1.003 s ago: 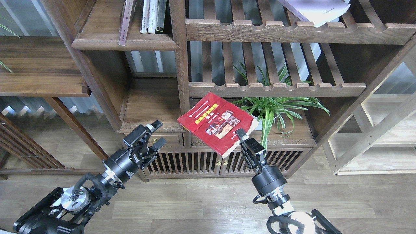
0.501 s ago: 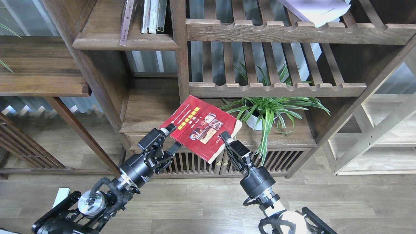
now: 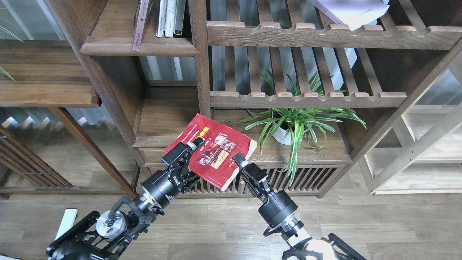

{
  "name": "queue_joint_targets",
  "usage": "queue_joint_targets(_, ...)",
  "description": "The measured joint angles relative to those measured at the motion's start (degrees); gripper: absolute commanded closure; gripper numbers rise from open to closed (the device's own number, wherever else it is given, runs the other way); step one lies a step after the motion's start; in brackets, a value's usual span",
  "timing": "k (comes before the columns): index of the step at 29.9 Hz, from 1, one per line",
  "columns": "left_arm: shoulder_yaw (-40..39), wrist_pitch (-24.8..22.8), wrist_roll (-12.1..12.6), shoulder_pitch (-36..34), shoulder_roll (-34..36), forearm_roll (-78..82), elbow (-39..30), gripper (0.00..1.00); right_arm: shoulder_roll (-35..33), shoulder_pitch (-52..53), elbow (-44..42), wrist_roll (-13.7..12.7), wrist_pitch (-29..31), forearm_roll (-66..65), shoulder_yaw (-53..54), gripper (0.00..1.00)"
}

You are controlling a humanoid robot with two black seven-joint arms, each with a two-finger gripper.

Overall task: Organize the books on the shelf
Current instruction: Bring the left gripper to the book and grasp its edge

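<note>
While the red book hung alone from the right gripper a second ago, near the middle of the frame in front of the plant, it now sits lower and further left, and both arms have hold of it. The right gripper pinches the book's lower right edge, its fingers closed on the cover near the corner. The left gripper, which a second ago stood open and well apart from the book at the lower left, has come up and across; its fingers now bracket the book's left edge, one fingertip lying on the front cover beside the yellow title, the other hidden beneath. I judge it to be gripping the book, though the underside contact is not visible.

The book lies tilted, cover up, just in front of the lower cabinet top at centre frame, not resting on any board.

I read this as a handover or a two-handed regrip: the left arm is better placed to reach the shelf at the upper left of the frame, where the maroon book leans with thin pale-spined books to its right. The white-lavender book lies flat on the slatted rack at the upper right, not yet brought over. So one book is in place, one in transit, one untouched.
</note>
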Motion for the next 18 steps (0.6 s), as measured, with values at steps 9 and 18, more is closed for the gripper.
queue_joint_targets(9, -0.1, 0.0, 0.0, -0.2, -0.1, -0.1, 0.1, 0.55, 0.0, -0.1, 0.0, 0.0, 0.0, -0.6, -0.6, 0.94)
queue_joint_targets(18, -2.4, 0.0, 0.8, -0.6, 0.9, 0.1, 0.8, 0.78, 0.0, -0.2, 0.1, -0.1, 0.0, -0.6, -0.6, 0.92)
